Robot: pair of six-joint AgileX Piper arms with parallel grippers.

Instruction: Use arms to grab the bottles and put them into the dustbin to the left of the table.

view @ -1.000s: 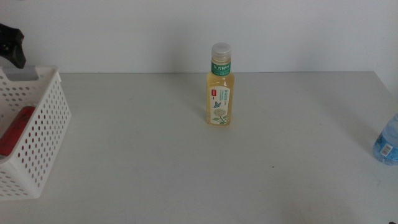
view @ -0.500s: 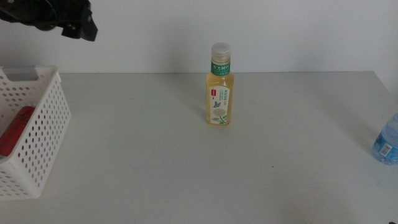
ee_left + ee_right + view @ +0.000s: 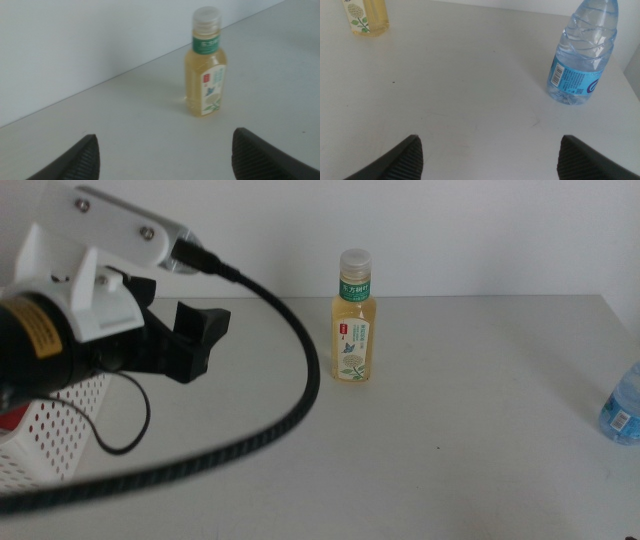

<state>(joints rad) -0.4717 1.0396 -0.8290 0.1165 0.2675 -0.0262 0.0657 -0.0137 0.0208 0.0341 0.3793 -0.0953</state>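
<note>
The left gripper (image 3: 195, 340) hangs with jaws wide apart and empty beside the bin (image 3: 55, 430), facing the upright tea bottle (image 3: 354, 320) mid-table. Best to straddle its body squarely below the cap before closing. The right gripper (image 3: 487, 165), spread, waits near the water bottle (image 3: 582, 55).

Your left claw (image 3: 195, 340) hangs open over the counter (image 3: 450, 430), between the white basket (image 3: 55, 430) and the upright tea bottle (image 3: 354, 320); the water bottle (image 3: 622, 408) stands far right.
</note>
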